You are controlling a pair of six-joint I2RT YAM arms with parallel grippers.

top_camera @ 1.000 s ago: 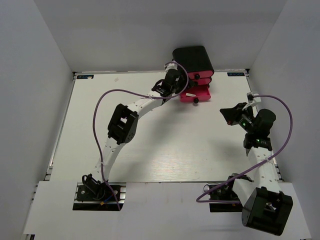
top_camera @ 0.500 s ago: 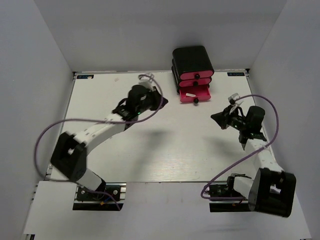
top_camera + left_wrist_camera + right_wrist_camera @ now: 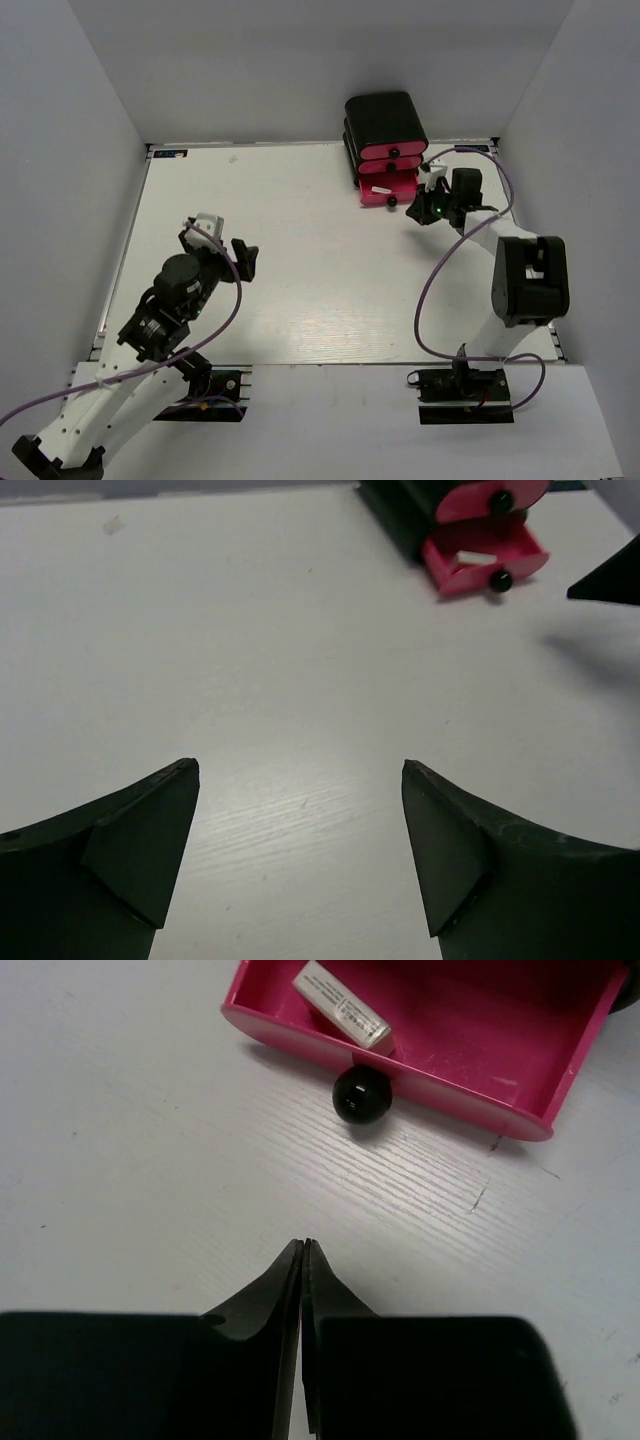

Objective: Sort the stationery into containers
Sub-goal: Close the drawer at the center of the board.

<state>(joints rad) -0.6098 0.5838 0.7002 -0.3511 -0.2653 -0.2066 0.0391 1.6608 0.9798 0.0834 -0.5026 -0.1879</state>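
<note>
Right gripper (image 3: 303, 1260) fingers pressed together, empty, tips just short of the knob (image 3: 361, 1093) on the bottom drawer (image 3: 470, 1095); half a second ago it hung well off to the drawer's right. Left gripper (image 3: 300, 775), jaws wide apart and empty, has pulled back from the black case (image 3: 385, 118) to the near-left table (image 3: 330, 290). Wrist views show the white block (image 3: 341, 1004) lying inside the open drawer; the overhead shows only that drawer pulled out.

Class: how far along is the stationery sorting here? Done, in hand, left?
Done: the white block lies in the open bottom drawer; no pens or markers show on the table. In hand: nothing; left gripper open, right gripper shut, empty, facing the drawer's knob. Left: likely pushing that drawer shut.
</note>
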